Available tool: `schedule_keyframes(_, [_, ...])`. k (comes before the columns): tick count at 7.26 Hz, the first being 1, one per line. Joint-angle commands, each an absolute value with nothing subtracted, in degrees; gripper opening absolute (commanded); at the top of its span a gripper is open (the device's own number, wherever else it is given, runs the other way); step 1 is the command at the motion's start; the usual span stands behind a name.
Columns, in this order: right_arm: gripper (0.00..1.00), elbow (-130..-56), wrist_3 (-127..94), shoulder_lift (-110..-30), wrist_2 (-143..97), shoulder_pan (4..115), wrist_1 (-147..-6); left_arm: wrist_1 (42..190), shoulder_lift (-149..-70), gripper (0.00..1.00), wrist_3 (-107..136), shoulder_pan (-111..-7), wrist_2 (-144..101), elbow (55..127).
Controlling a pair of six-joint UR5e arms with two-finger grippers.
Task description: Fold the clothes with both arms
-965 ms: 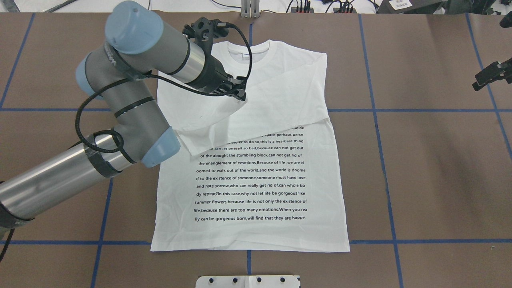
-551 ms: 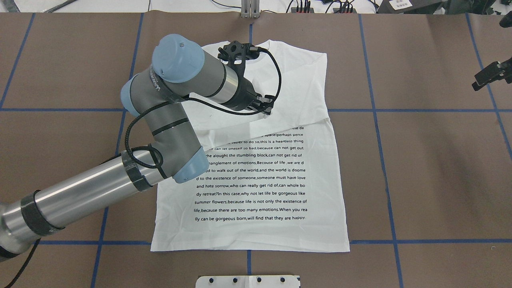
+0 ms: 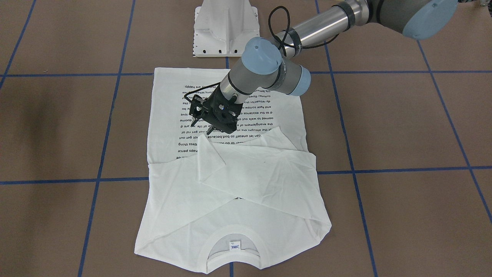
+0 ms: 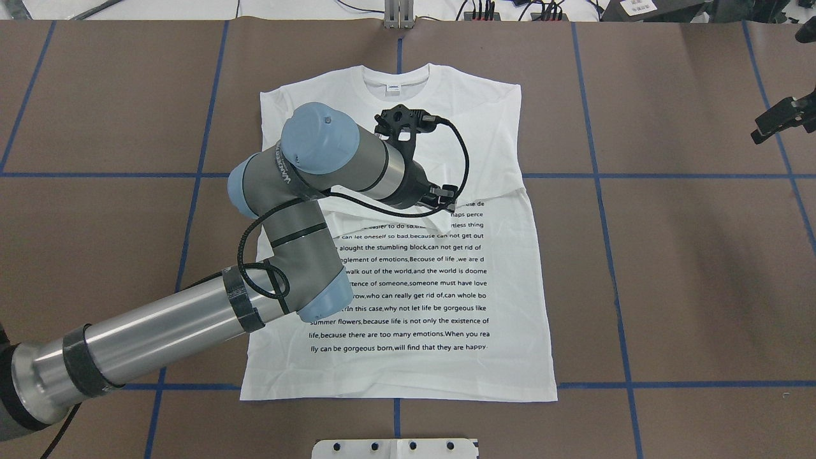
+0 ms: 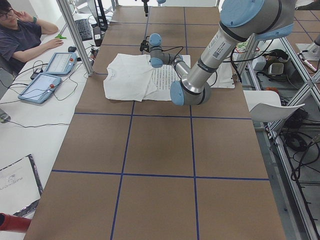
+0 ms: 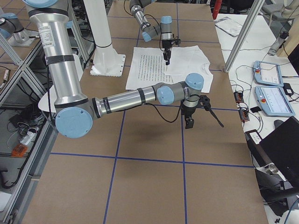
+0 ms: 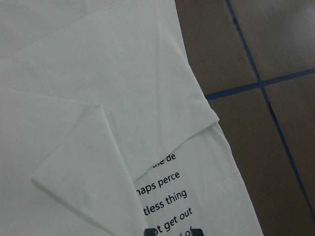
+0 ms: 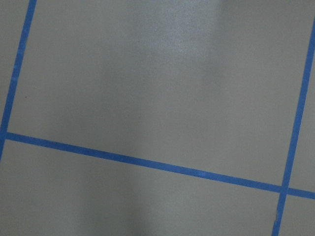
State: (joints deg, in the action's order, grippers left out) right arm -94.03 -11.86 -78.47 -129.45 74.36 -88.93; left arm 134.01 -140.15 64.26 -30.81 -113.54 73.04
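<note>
Left end effector point(image 3: 202, 130) open over the T-shirt point(image 4: 510, 357)
We see the white T-shirt lying flat on the brown bench point(image 4: 669, 255), its collar point(image 4: 395, 76) on the side far from the robot and a sleeve point(image 3: 210, 156) folded across the chest. The left end effector hangs just above the printed text, near the sleeve end, fingers apart and holding nothing. The right end effector point(image 4: 768, 124) is well apart, over bare bench; how far it is open we cannot tell.
</note>
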Motion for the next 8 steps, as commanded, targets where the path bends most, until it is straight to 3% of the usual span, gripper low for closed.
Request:
schedule_keyframes(1, [1.00,-94.3,-17.0,-77.3,-129.8,74.0,-88.9,133.7,-139.9,1.00,64.5,-30.7,-113.4,72.9])
schedule_keyframes(4, [1.00,-94.3,-20.6,-75.1,-129.7,72.6,-88.8,130.2,-140.4,1.00,64.2,-33.1,-111.5,69.1])
schedule_keyframes(8, [1.00,-94.7,-35.5,-67.3,-126.3,64.7,-88.9,123.9,-139.7,1.00,53.5,-40.8,-117.2,69.2])
